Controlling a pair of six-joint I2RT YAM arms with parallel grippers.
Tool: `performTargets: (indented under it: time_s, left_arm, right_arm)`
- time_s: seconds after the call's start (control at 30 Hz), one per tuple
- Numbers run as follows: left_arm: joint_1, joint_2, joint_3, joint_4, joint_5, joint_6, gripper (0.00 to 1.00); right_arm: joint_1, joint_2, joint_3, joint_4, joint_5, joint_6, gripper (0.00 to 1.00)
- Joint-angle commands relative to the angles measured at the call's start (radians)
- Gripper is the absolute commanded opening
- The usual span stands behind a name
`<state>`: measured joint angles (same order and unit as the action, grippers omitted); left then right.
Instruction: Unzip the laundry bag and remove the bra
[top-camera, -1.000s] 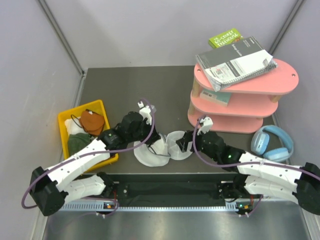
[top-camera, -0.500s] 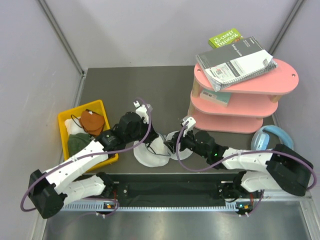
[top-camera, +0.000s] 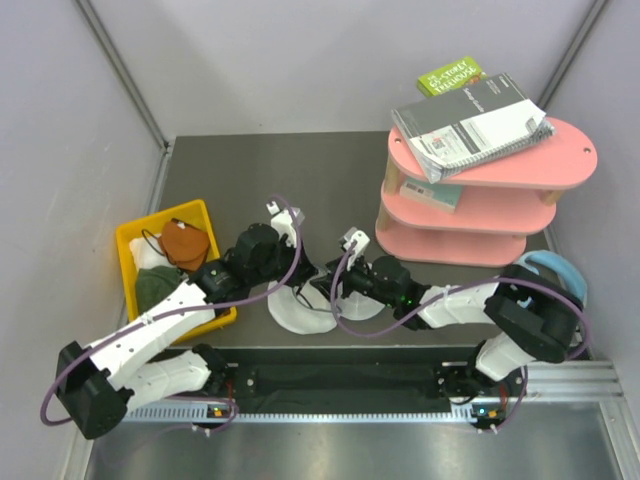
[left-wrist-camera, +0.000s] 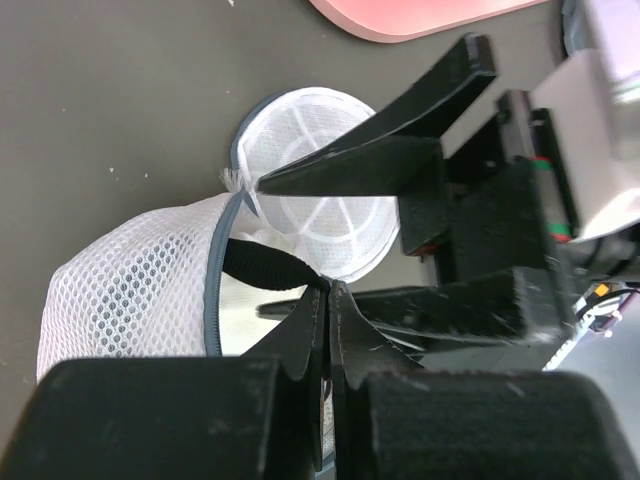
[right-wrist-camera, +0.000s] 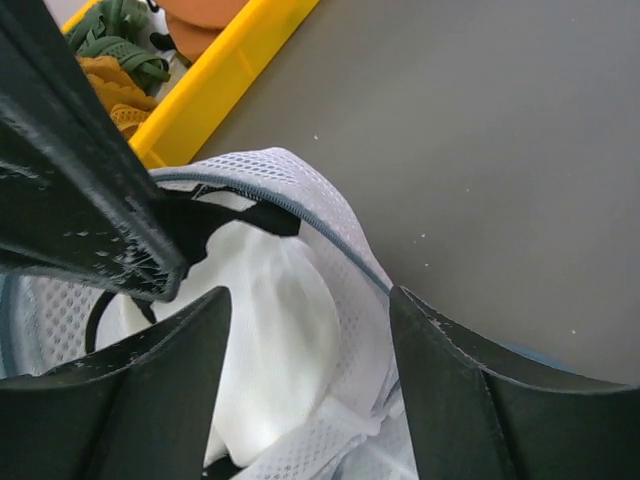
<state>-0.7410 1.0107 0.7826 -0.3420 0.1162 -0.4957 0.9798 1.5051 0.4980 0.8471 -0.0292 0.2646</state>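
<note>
Left wrist view: the left fingers (left-wrist-camera: 300, 335) are pressing together at their tips, pinching the black strap (left-wrist-camera: 262, 268) of the bra (right-wrist-camera: 272, 330).
Right wrist view: the right fingers (right-wrist-camera: 135, 385) are standing apart, straddling the bag's mouth and gripping nothing.
Bra: its white fabric is sitting inside the open pouch, with the strap running from the mouth to the left fingertips.
Laundry bag: the white mesh laundry bag (top-camera: 292, 316) is lying on the worktop (top-camera: 260, 180) near the front edge, between the two arms. Its grey-blue zipper (left-wrist-camera: 211, 300) is gaping open, and the round flap (left-wrist-camera: 312, 205) is lying flat just beside it.
Yellow bin (top-camera: 130, 250): sitting at the left edge, holding a rust-orange cloth (top-camera: 186, 243) and a dark green cloth (top-camera: 155, 285).
Pink shelf (top-camera: 500, 210): standing at the back right, carrying a spiral notebook (top-camera: 470, 122) and a green book (top-camera: 450, 75) on top.
Pale blue headphones (top-camera: 548, 266): lying beside the shelf, partly hidden by the right arm.
</note>
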Motion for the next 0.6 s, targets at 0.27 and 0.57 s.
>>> performTargets:
  time_s: [0.27, 0.57]
  left_arm:
    - [0.006, -0.050, -0.025, 0.086, 0.050, 0.022, 0.08]
    - [0.011, -0.110, 0.029, -0.057, -0.263, 0.022, 0.99]
  right_arm:
    - [0.016, 0.058, 0.093, 0.032, 0.000, 0.007, 0.06]
    - [0.016, -0.008, 0.048, 0.017, 0.026, 0.021, 0.00]
